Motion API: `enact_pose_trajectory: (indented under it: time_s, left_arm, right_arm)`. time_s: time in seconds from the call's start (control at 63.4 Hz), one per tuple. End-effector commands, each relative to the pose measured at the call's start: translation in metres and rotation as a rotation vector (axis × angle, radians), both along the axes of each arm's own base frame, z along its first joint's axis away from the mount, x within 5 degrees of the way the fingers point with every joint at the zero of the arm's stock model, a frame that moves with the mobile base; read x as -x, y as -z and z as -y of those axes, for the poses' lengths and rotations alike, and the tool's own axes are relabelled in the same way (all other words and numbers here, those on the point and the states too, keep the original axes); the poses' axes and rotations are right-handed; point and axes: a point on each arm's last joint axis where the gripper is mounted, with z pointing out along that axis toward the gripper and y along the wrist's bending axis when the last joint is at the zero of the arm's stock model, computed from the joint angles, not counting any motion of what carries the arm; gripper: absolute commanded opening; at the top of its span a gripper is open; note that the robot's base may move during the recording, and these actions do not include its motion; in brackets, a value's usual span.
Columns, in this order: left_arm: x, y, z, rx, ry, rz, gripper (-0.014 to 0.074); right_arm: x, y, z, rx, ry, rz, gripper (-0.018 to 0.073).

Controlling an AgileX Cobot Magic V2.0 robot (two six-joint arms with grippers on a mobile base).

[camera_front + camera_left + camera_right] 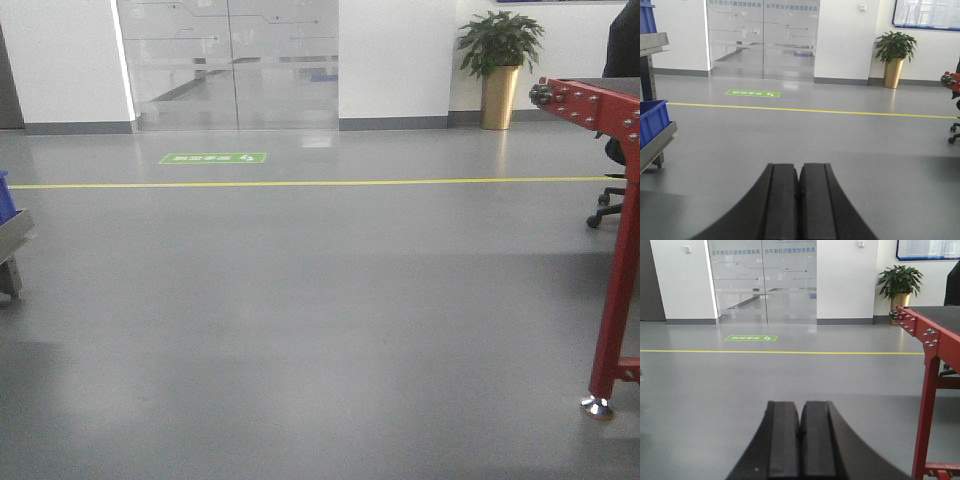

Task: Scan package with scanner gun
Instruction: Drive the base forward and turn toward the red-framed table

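The package and the scanner gun are out of view in every frame. My left gripper (799,167) is shut, its two black fingers pressed together with nothing between them, pointing out over grey floor. My right gripper (800,405) is shut and empty as well, aimed across the same floor. Neither gripper shows in the front view.
A red metal conveyor frame (612,250) (930,390) stands at the right, its foot (597,405) on the floor. A grey rack with blue bins (652,120) is at the left. Ahead are a yellow floor line (300,184), glass doors (228,62), a potted plant (498,60) and an office chair base (608,208).
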Motion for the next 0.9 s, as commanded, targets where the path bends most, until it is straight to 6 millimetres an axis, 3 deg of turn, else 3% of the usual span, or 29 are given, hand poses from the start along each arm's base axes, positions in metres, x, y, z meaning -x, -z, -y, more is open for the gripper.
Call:
enact_pose_trajectory:
  time_s: [0.0, 0.883]
  left_arm:
    - [0.0005, -0.0026, -0.0002, 0.002, -0.004, 0.021, -0.0111]
    - [0.0005, -0.0026, -0.0002, 0.002, -0.004, 0.021, -0.0111]
  right_arm:
    - [0.0006, -0.0029, 0.0005, 0.003, 0.008, 0.023, -0.0168]
    - [0.0006, -0.0029, 0.0005, 0.003, 0.008, 0.023, -0.0168]
